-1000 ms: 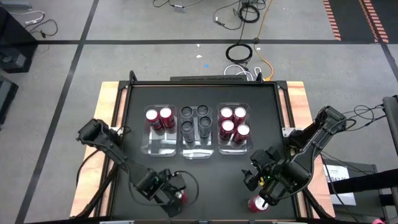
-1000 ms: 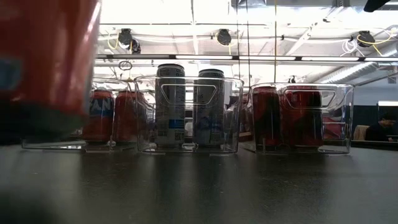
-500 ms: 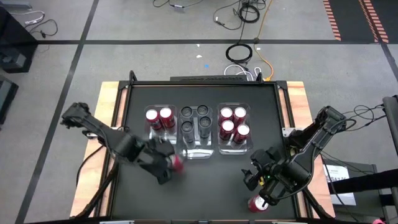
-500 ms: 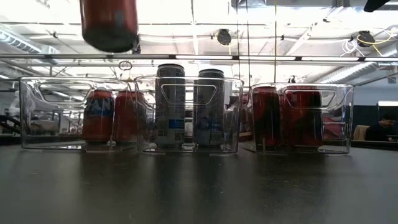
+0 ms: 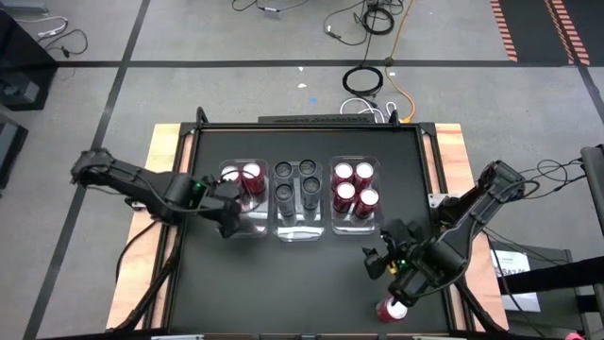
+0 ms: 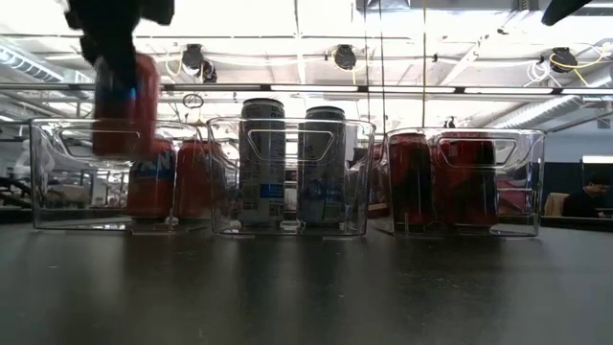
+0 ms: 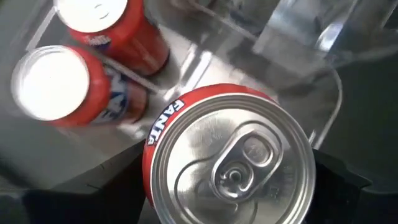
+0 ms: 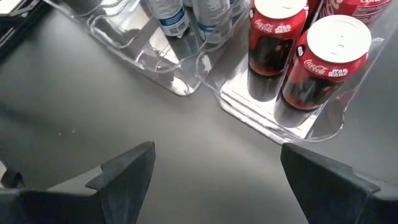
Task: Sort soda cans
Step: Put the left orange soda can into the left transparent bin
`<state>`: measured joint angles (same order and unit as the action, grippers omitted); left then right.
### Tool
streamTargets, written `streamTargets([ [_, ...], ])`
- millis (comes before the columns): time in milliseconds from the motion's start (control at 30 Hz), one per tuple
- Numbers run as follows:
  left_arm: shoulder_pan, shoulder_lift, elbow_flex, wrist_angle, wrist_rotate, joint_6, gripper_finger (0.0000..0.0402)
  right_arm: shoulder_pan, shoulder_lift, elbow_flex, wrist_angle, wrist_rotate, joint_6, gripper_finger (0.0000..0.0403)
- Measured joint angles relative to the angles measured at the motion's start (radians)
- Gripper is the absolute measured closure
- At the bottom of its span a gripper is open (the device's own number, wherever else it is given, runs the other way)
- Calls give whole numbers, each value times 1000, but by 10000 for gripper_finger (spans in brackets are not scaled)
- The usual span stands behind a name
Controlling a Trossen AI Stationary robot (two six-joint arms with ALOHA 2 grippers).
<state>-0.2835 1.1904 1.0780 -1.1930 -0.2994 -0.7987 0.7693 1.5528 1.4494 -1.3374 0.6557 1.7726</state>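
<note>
Black tabletop [image 5: 302,274] (matte), clear bins [image 5: 300,198], grey floor [image 5: 189,38], ceiling lights [image 6: 345,56].

bright overhead light, strong backlight in the low view

in the low view, ceiling strip lights [image 6: 287,43] blow out white behind the clear rectangular plastic bins [image 6: 287,177], leaving the dark table top [image 6: 306,287] dim. the raised red soda can [image 6: 123,105] is smeared by blur. glare streaks the bin walls in both wrist views; the silvery can top [image 7: 233,165] gleams sharply.
</note>
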Motion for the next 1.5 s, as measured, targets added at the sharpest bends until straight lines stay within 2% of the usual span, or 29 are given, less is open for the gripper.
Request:
streamTargets([
  [200, 110, -92, -178, 153, 62, 52, 68, -38, 0, 0, 1, -6, -1, 62],
  [600, 274, -99, -327, 255, 124, 160, 68, -62, 0, 0, 2, -18, -3, 62],
  [1333, 302, -99, -336, 267, 89, 151, 68, -62, 0, 0, 2, -33, 6, 62],
  [1500, 302, -99, -336, 265, 90, 151, 48, -62, 0, 0, 2, -33, 8, 62],
])
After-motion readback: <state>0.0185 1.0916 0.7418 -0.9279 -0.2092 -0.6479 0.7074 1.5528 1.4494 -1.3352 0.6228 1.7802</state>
